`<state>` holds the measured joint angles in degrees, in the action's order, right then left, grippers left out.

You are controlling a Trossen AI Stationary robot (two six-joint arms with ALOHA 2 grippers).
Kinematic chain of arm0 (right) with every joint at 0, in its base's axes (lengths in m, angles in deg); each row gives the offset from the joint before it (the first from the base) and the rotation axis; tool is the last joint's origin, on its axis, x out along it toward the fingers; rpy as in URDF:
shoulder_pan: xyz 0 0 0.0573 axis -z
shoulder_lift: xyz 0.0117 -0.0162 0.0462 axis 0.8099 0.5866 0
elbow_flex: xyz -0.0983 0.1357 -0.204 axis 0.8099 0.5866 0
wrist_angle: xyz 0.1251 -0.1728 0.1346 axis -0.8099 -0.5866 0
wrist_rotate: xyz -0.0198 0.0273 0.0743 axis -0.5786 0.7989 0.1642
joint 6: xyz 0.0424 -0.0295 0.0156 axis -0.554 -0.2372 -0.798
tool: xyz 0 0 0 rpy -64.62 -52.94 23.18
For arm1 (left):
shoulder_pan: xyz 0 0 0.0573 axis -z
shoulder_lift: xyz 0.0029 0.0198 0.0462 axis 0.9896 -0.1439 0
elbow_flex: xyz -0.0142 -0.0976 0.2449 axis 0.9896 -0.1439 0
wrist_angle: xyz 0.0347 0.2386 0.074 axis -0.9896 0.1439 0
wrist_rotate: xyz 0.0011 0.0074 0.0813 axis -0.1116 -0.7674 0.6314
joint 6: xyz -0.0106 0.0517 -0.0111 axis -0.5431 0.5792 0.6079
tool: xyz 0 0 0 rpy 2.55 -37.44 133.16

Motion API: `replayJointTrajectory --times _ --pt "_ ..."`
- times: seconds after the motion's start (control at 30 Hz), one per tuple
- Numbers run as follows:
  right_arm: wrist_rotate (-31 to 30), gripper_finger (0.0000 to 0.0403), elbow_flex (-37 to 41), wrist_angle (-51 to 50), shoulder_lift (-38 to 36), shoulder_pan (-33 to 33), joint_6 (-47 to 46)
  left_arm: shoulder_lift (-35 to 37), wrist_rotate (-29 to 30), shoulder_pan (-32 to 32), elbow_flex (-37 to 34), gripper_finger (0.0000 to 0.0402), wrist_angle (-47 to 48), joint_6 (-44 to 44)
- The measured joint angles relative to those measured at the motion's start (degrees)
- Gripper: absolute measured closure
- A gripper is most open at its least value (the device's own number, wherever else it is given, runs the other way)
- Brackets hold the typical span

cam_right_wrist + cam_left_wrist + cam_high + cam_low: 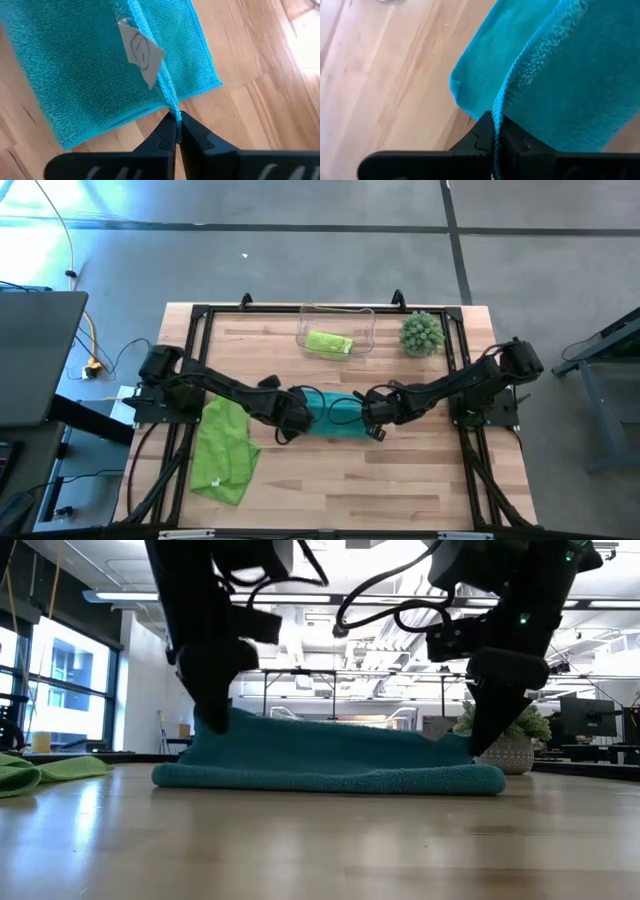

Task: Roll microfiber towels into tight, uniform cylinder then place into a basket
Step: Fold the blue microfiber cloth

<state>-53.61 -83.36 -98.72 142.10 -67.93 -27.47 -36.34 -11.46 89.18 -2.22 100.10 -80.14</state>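
Tabletop [400, 480] centre is blocked by both arms and the teal towel [335, 417]. The basket [335, 330] at 12 o'clock, plant ball [421, 334] at 1 o'clock and green towel [225, 450] at 8 o'clock obstruct; bare wood from 4 to 6 o'clock allows passage.

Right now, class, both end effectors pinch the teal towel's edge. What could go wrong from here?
1. Each end effector, left and right, pinches only a thin hem of the teal towel; it may slip free.
2. The towel lies partly folded, so the roll may come out uneven.
3. The basket already holds a green roll, so space is tight.
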Motion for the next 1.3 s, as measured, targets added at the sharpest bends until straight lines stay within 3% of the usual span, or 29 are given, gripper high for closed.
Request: replayJointTrajectory --times 0.37,0.77,1.1,1.2,1.3 --pt "-0.31 0.0402 0.00 0.65 0.18 4.76 4.80 -4.51 9.56 0.01 0.00 0.0401 -0.10 1.46" --pt "0.35 0.0399 0.00 0.67 0.74 6.87 6.96 -4.58 9.97 -0.06 0.00 0.0401 -0.88 1.47" --pt "1.60 0.0291 -0.75 -6.34 -0.81 6.76 7.29 -4.56 11.37 -1.06 0.00 0.0401 -3.55 5.21" --pt "1.73 0.0275 -2.41 -10.71 -1.81 6.40 4.42 -4.55 10.84 -1.56 0.00 0.0401 -3.94 5.38" --pt "1.96 0.0274 -3.02 -9.03 -2.75 5.05 3.92 -4.55 10.63 -1.87 0.00 0.0401 -4.14 5.55"
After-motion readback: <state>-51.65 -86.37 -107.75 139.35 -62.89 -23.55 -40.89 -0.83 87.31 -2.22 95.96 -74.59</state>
